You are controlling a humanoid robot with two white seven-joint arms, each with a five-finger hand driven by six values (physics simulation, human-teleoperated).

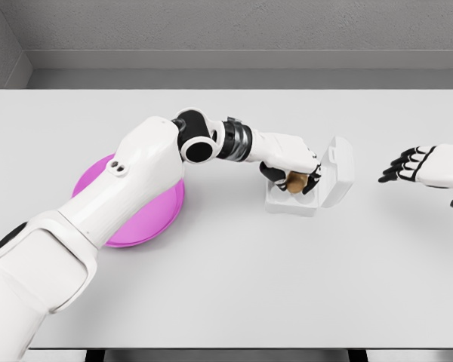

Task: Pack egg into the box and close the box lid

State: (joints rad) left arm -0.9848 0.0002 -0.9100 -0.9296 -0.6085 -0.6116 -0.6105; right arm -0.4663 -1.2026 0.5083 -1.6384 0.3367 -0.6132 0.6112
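Note:
A small white box [291,204] stands on the table right of centre, its lid [338,170] hinged open and upright on the right side. My left hand [293,179] hovers right over the box opening, fingers curled around a tan egg [297,182] that sits at the box's mouth. My right hand [405,166] hangs to the right of the lid, apart from it, with its dark fingers spread and nothing in them. A pink plate [140,219] lies at the left, partly hidden by my left arm.
The white table [234,286] stretches wide around the box. A grey wall runs behind the table's far edge. My left upper arm crosses the lower left of the view.

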